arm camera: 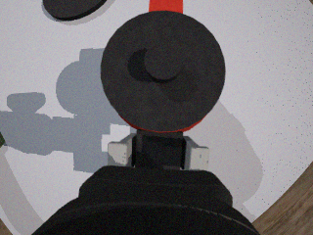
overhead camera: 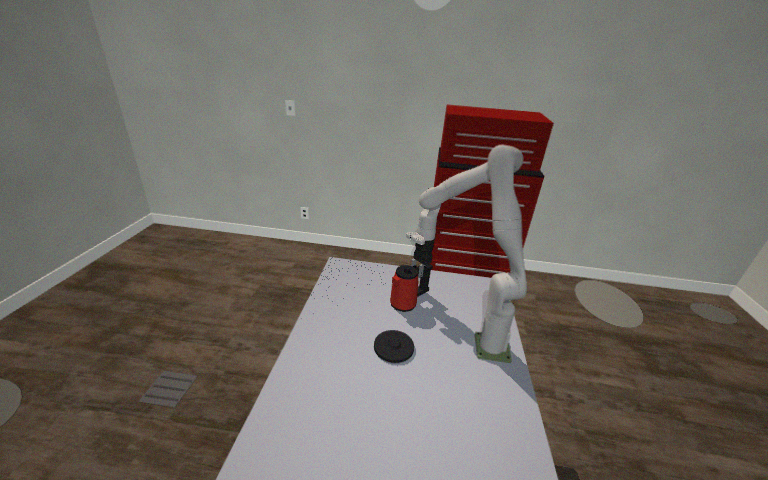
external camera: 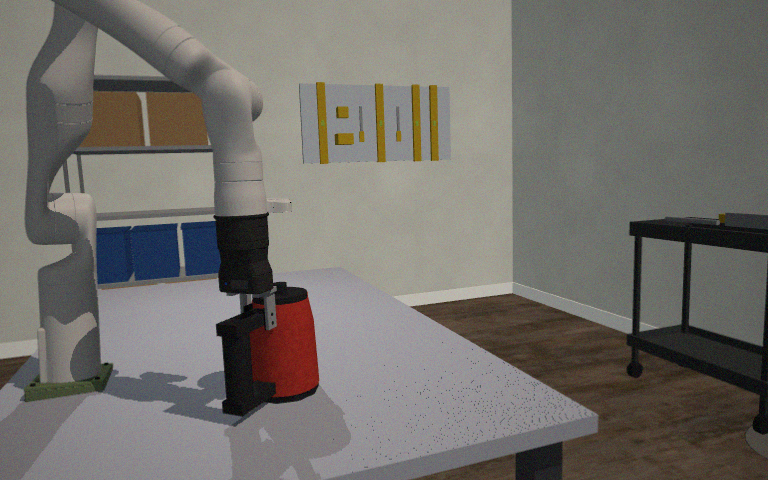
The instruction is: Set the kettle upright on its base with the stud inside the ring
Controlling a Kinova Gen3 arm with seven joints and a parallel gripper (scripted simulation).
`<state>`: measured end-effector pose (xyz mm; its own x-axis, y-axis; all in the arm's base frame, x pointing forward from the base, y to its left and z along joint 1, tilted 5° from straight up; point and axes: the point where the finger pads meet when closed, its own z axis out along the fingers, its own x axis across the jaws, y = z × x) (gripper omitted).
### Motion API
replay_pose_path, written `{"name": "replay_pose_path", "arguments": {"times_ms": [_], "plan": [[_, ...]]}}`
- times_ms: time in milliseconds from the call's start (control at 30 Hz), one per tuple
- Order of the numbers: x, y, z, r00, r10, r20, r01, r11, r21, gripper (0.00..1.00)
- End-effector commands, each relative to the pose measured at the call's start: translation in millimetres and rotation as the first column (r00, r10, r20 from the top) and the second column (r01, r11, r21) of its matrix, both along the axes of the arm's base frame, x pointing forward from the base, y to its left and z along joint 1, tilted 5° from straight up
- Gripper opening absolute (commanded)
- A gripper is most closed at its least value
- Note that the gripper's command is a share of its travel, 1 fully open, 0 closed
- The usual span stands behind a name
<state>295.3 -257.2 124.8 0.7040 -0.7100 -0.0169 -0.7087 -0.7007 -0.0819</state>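
The red kettle (overhead camera: 403, 293) (external camera: 289, 345) (arm camera: 201, 49) with its black lid (overhead camera: 406, 271) stands upright, at or just above the table top; the views do not show which. Its black handle (external camera: 236, 367) (arm camera: 158, 157) faces the arm's gripper side. My gripper (overhead camera: 420, 270) (external camera: 257, 310) (arm camera: 158, 146) points down and is shut on the upper part of the handle, one finger on each side. The round black base (overhead camera: 386, 353) (arm camera: 73, 9) lies flat on the table, apart from the kettle, with a small raised stud (overhead camera: 394, 342) at its middle. The ring under the kettle is hidden.
The white table (overhead camera: 390, 418) (external camera: 396, 413) carries the arm's green mounting plate (overhead camera: 493, 356) (external camera: 67, 387), to the right of the base in the top view. A red tool cabinet (overhead camera: 492, 118) stands beyond the table. A black cart (external camera: 696, 234) stands off the table at the right in the exterior view.
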Motion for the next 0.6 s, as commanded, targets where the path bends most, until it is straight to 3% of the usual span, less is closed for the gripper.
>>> {"name": "replay_pose_path", "arguments": {"times_ms": [0,567], "plan": [[0.2,-0.3,0.6,1.0,0.0,0.001,0.0,1.0,-0.001,0.0],[-0.4,-1.2,13.6,1.0,0.0,0.001,0.0,1.0,-0.001,0.0]]}}
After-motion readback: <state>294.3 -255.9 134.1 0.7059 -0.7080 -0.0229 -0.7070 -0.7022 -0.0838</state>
